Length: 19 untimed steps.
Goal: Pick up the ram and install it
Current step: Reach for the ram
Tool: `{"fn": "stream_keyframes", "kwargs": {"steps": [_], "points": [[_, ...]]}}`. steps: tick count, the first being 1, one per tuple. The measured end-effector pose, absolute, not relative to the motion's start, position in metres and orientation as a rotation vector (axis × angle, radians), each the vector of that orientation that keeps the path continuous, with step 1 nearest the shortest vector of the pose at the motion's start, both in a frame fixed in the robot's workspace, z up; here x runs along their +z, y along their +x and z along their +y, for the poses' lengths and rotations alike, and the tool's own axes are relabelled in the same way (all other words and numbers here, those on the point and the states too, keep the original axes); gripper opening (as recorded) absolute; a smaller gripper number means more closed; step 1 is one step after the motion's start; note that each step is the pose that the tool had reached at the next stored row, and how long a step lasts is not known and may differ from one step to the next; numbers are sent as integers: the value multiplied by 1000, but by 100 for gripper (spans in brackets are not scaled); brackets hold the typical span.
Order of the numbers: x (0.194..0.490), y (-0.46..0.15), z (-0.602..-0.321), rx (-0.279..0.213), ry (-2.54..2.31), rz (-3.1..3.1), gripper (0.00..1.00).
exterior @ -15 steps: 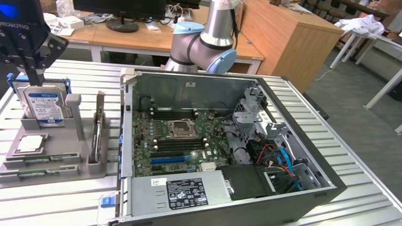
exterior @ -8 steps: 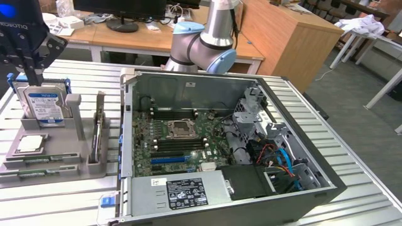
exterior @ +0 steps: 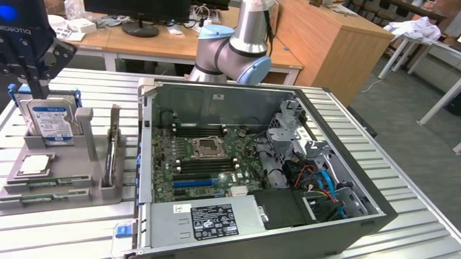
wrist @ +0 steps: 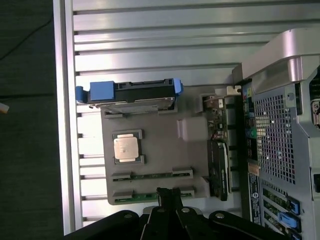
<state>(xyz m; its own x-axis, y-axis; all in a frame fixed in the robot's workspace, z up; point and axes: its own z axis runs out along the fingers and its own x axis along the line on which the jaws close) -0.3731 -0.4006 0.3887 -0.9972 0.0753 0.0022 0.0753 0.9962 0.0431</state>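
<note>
Currently the gripper (exterior: 33, 86), fingers together and empty, hangs over the tray; the ram (exterior: 45, 198) lies in the grey tray (exterior: 75, 167), lower left. Descending so narrow, it could strike the board rather than straddle it.

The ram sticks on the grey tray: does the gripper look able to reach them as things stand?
Probably yes. The gripper hangs above the tray, and the ram sticks stand upright and uncovered along its edge; the upright hard drive stands apart from them.
</note>
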Motion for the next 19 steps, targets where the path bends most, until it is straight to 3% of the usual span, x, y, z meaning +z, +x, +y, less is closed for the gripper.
{"fn": "stream_keyframes", "kwargs": {"steps": [19], "points": [[389,-373,-421,-68,-118,-3136,11]]}}
